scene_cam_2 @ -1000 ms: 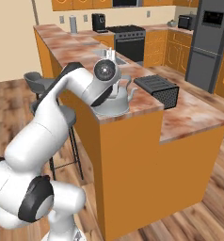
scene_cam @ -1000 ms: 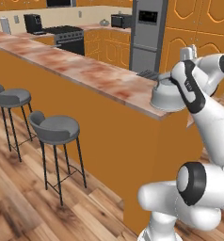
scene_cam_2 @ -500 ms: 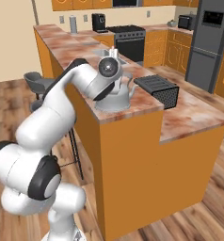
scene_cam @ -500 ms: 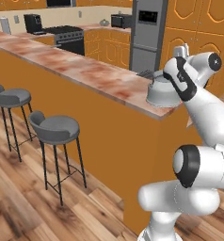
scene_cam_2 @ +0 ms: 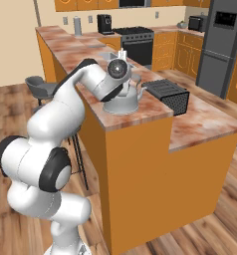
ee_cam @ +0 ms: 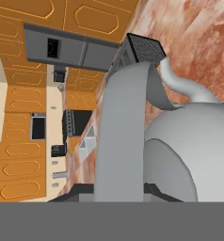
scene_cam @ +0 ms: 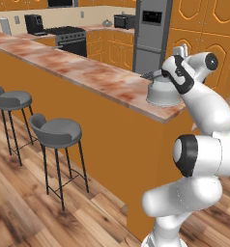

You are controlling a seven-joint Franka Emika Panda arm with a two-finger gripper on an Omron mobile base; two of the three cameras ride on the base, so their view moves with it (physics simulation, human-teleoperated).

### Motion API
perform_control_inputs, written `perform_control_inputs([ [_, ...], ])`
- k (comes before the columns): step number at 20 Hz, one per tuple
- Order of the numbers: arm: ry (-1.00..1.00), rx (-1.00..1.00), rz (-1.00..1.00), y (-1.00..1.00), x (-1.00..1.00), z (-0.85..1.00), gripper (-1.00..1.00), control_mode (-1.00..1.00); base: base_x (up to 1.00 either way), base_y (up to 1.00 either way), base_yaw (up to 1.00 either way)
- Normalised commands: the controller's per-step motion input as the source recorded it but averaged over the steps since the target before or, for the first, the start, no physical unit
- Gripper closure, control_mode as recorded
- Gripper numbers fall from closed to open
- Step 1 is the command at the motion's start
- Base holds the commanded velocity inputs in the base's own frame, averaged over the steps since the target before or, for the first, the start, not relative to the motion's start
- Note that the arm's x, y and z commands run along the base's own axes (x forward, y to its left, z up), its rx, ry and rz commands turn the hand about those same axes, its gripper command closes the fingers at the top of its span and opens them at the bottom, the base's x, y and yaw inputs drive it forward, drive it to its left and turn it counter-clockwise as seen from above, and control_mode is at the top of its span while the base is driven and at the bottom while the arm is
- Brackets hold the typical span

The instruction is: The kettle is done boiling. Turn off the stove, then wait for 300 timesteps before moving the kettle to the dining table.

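Marbled dining table [scene_cam: 88,72] carries our squat silver-grey kettle [scene_cam: 161,91], spout at two o'clock in hand view, our gripper [ee_cam: 119,190] clamped shut on its flat handle.

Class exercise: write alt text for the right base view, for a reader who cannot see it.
A white robot arm's gripper is shut on the handle of a squat silver-grey metal kettle, which sits near the end of a long orange-sided counter with a marbled stone top. A black mesh box lies beside it; a black stove stands behind.
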Motion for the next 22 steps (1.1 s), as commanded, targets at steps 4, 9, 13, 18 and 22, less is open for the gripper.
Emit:
perform_control_inputs([
  [4,-0.01,0.02,0.0,0.0,0.39,-0.02,1.0,-1.0,0.0,0.0,0.0],
  [9,-0.02,0.02,0.0,-0.01,0.31,-0.09,1.0,-1.0,0.0,0.0,0.0],
  [13,-0.01,0.01,0.0,0.0,0.33,-0.16,1.0,-1.0,0.0,0.0,0.0],
  [18,0.0,0.0,0.0,0.0,0.36,-0.14,1.0,-1.0,0.0,0.0,0.0],
  [22,0.0,0.0,0.0,-0.01,0.34,-0.04,1.0,-1.0,0.0,0.0,0.0],
])
